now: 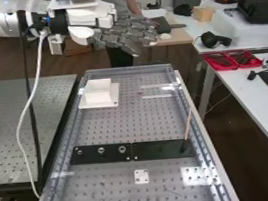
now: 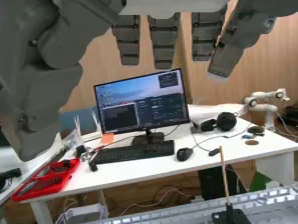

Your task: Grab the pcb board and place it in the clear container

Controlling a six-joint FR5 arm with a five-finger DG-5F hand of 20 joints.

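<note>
Perforated bench (image 1: 112, 190) beneath black plates (image 1: 158, 149), leaning stick (image 1: 188, 124), white block (image 1: 98, 86).

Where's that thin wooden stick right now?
In the high view, the wooden stick stands near the perforated bench's right edge, rising from the right end of the black plates.

high view: set back above bench (image 1: 112, 190), slanting down its length. wrist view: close at hand (image 1: 124, 35), facing desk (image 2: 133, 172). shared: desk, red tray (image 2: 53, 176).
</note>
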